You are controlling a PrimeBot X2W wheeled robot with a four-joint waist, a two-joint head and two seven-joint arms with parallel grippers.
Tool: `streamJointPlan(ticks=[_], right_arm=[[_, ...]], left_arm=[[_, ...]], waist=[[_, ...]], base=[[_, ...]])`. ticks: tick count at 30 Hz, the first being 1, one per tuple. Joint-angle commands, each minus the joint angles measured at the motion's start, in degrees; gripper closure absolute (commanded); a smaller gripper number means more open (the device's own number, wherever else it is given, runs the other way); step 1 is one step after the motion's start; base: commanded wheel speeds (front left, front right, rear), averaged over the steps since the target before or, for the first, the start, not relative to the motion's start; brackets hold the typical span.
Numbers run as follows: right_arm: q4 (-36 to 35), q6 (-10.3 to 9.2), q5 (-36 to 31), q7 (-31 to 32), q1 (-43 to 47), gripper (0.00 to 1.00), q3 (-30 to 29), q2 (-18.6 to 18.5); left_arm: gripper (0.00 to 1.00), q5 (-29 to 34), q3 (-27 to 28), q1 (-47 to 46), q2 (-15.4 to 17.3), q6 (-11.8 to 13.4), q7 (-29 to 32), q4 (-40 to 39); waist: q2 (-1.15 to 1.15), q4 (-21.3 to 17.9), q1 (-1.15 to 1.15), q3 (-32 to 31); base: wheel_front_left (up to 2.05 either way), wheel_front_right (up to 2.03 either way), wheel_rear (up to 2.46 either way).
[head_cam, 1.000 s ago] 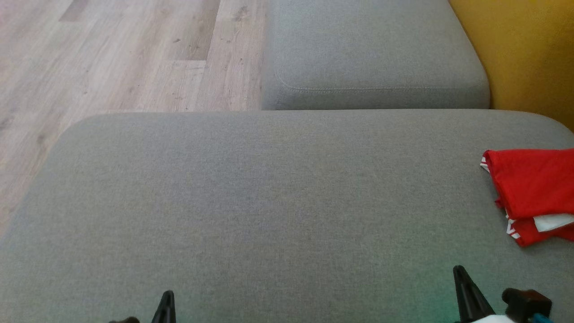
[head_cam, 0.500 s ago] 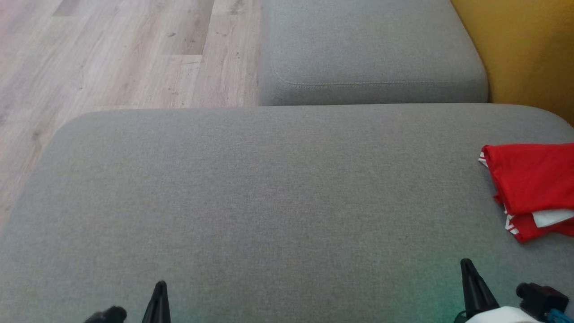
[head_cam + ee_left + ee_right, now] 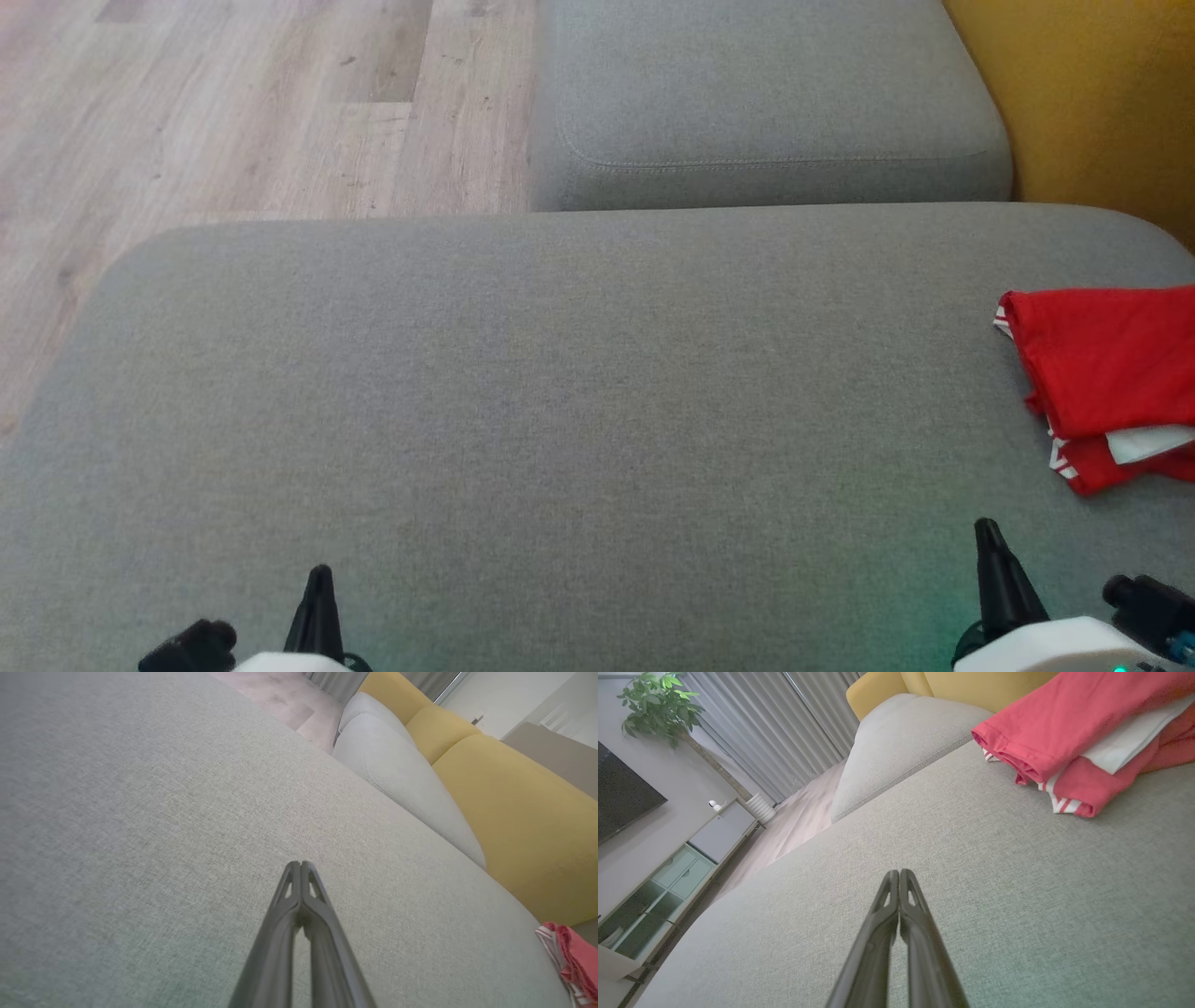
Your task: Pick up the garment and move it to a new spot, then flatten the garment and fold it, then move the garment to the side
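Left pincer (image 3: pixel 320 574): two long dark fingers pressed tip to tip, clenched on nothing, held low over a broad grey seat cushion (image 3: pixel 560 392); whether the tips touch the fabric cannot be told. Right pincer (image 3: pixel 986 532): same make, likewise clenched and empty, level with its partner and well apart from it across the cushion's near side. Garment (image 3: pixel 1106 364): red cloth with white striped trim, folded into a flat stack with a white layer showing between the folds. It lies on the cushion ahead of the right pincer and a little to that pincer's right, near it but apart from it, and far off to the right of the left pincer. Second grey cushion (image 3: pixel 766 93): stitched seam along its front, set well beyond both pincers and butting against the far edge of the first. Yellow backrest (image 3: pixel 1092 103): upholstered, ahead of the right pincer, beyond the garment. Floor (image 3: pixel 233 112): pale wood planks, ahead of the left pincer and to its left. Seen past the right pincer from its wrist, farther off: grey pleated curtains (image 3: pixel 775 732), a leafy potted plant (image 3: pixel 654 709), and a low pale cabinet (image 3: pixel 668 882).
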Motion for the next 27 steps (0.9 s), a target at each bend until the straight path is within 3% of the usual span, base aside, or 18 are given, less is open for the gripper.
streamJointPlan(ticks=[1,27], right_arm=[[-1.68,0.13,2.14,0.31,-3.57,1.0,-0.07,-0.17],[-1.11,0.21,18.77,2.6,-7.18,1.0,-1.43,-0.25]], left_arm=[[1.0,-1.28,2.27,-3.31,-0.01,-0.87,0.29,-1.57],[1.0,-11.56,9.87,-5.56,-3.22,-5.08,4.17,-1.54]], waist=[[0.0,-0.08,0.0,0.13],[0.0,-1.05,-0.01,1.78]], base=[[0.0,0.0,0.0],[0.0,0.0,0.0]])
